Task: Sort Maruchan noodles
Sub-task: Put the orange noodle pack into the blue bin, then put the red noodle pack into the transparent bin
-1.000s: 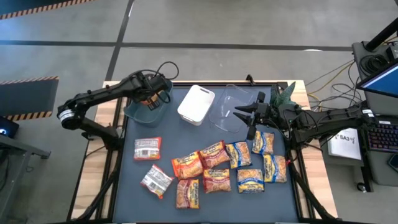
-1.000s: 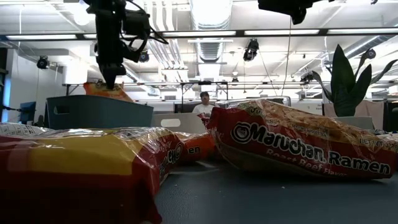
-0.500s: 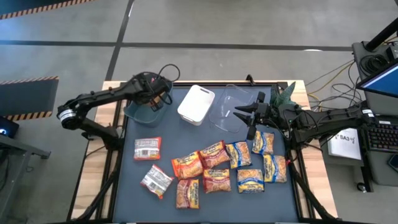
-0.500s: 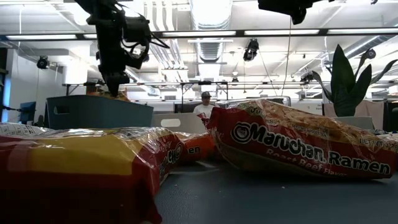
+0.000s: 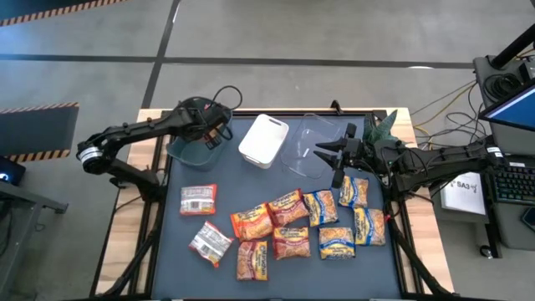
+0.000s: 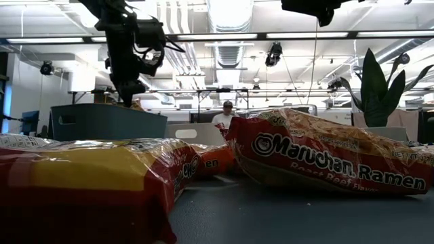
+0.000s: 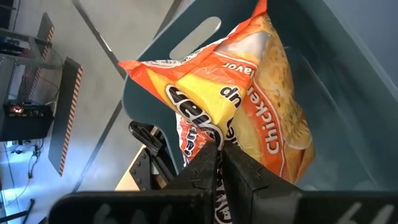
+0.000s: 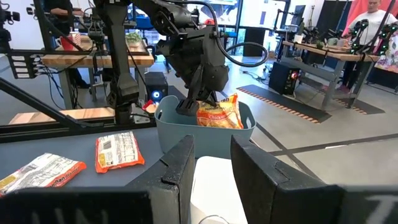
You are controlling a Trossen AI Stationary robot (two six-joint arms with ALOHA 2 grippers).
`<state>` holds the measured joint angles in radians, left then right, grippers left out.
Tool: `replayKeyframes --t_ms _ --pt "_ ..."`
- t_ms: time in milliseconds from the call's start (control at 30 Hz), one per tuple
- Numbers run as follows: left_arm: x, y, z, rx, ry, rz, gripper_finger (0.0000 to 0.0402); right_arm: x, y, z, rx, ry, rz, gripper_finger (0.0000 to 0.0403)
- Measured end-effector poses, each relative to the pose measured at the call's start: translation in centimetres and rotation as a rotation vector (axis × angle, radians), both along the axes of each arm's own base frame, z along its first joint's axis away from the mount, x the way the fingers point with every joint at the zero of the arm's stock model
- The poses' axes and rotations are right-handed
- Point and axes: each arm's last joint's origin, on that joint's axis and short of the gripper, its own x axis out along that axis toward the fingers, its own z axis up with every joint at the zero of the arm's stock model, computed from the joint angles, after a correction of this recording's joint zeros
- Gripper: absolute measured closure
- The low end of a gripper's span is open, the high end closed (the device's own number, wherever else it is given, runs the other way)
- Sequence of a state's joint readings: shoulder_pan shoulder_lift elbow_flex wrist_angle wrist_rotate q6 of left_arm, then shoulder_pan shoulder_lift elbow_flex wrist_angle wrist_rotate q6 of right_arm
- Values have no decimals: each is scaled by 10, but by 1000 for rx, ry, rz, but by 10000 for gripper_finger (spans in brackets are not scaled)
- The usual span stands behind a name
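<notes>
sorting has barely begun: about a dozen packets (image 5: pixel 288 224) lie loose on the table (image 5: pixel 393 267), unsorted. grey-green bin (image 5: pixel 185 150) is taking an orange chicken packet (image 7: pixel 249 106), pinched tight by the left gripper (image 7: pixel 217 155). right gripper (image 5: pixel 322 152) waits part-open and empty over the clear bin (image 5: pixel 303 159).

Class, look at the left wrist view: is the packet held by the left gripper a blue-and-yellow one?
No: the left gripper pinches an orange packet inside the grey-green bin.
</notes>
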<state>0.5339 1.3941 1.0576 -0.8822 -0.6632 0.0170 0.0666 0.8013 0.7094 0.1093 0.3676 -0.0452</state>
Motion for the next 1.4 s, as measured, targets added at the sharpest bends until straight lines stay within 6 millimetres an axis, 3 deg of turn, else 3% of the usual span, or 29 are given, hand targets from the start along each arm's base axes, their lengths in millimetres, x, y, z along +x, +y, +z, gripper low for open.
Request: replayKeyframes --t_ms 567,800,1100,1400 --pt "1 1 -5 13 -27 7 398 0 0 0 0 1 0 307" --pt "-2 0 -17 4 -13 11 362 0 0 0 0 1 0 307" --pt "-2 0 -18 11 -15 17 319 0 0 0 -5 2 0 307" --pt "9 -23 -14 -54 -110 -63 313 0 0 0 -1 1 0 307"
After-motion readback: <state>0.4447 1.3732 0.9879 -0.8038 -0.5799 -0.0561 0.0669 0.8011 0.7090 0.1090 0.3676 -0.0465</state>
